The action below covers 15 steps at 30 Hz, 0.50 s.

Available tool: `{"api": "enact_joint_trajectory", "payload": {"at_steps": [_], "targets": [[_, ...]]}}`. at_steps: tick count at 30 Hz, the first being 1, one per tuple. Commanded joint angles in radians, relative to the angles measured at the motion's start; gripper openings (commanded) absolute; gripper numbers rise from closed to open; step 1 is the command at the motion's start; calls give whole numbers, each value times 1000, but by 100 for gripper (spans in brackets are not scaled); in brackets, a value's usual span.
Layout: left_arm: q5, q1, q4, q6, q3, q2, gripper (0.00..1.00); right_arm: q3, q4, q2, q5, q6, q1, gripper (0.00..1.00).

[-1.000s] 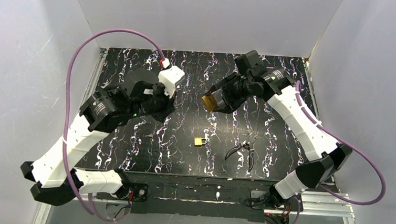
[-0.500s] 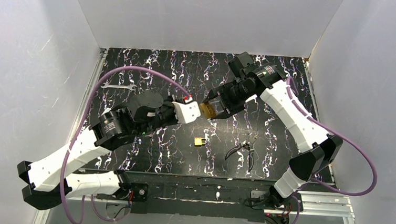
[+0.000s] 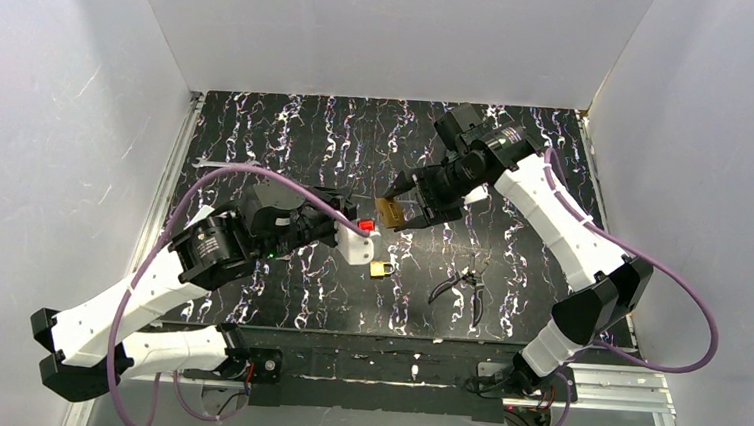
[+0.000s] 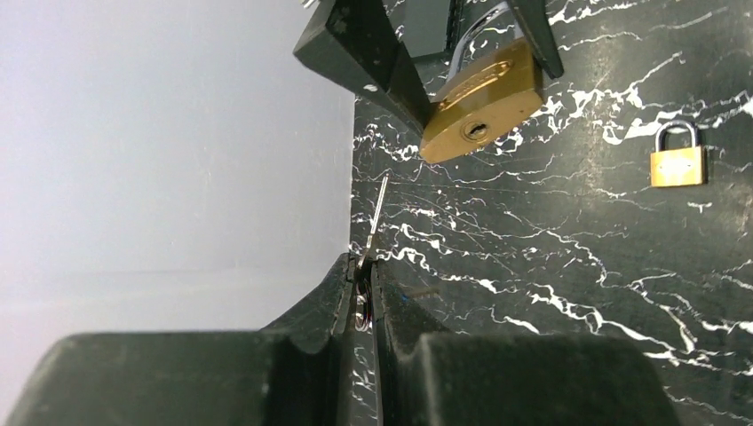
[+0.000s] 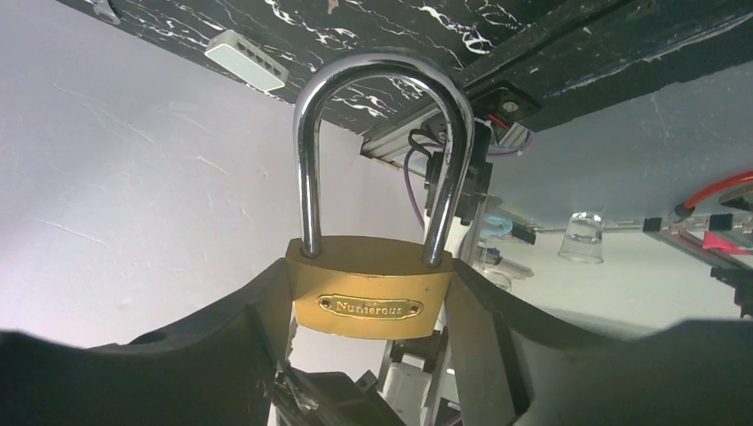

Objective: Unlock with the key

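- We see a tabletop (image 3: 288, 137) in black with white marble-like veins, matte under soft, even light.
- Three plain white walls box it in: a back wall (image 3: 386, 33), a left wall (image 3: 50, 100) and a right wall (image 3: 721, 117), each faintly scuffed.
- An aluminium rail (image 3: 631, 389) runs along the near edge, and a metal strip (image 3: 164, 188) lines the left side.

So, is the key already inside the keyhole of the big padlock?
No, the left wrist view shows the key ending short of the big padlock, whose keyhole is empty.
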Motion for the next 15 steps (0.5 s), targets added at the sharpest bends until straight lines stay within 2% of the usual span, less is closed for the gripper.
{"api": "enact_joint_trajectory", "payload": {"at_steps": [1, 15], "targets": [[46, -13, -31, 144, -23, -33, 0, -11, -4, -43, -93, 60, 1, 1], [-96, -64, 73, 376, -87, -9, 0, -101, 193, -106, -109, 209, 2, 1]]}}
